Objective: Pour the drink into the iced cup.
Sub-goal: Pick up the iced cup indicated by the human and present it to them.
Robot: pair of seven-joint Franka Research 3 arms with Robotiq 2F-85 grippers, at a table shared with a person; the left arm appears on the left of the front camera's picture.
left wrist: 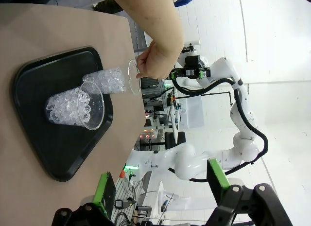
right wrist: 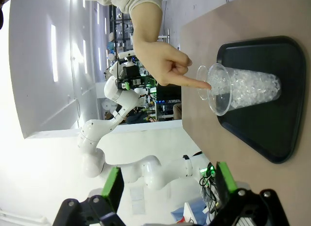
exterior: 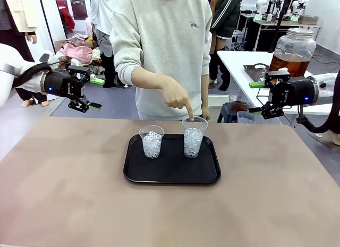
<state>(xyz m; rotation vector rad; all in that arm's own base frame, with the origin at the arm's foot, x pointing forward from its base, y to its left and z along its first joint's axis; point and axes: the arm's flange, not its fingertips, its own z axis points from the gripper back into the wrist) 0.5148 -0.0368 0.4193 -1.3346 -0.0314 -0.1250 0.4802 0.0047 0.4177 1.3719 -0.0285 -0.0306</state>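
A black tray (exterior: 133, 175) lies in the middle of a brown table (exterior: 64, 204). On its left half stands a short cup of ice (exterior: 152, 142). A person in a grey sweatshirt (exterior: 159, 40) stands behind, with a white table (exterior: 234, 64) at the far right.

Left fingers (exterior: 96, 82) wide apart; right fingers (exterior: 257, 84) likewise; both aloft.

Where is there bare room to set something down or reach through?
The table lies bare left, right and on the near side of the black tray; the tray's near half is free too. Crowded: its far half, where the shorter cup and taller cup stand, the person's hand pointing at the taller one.
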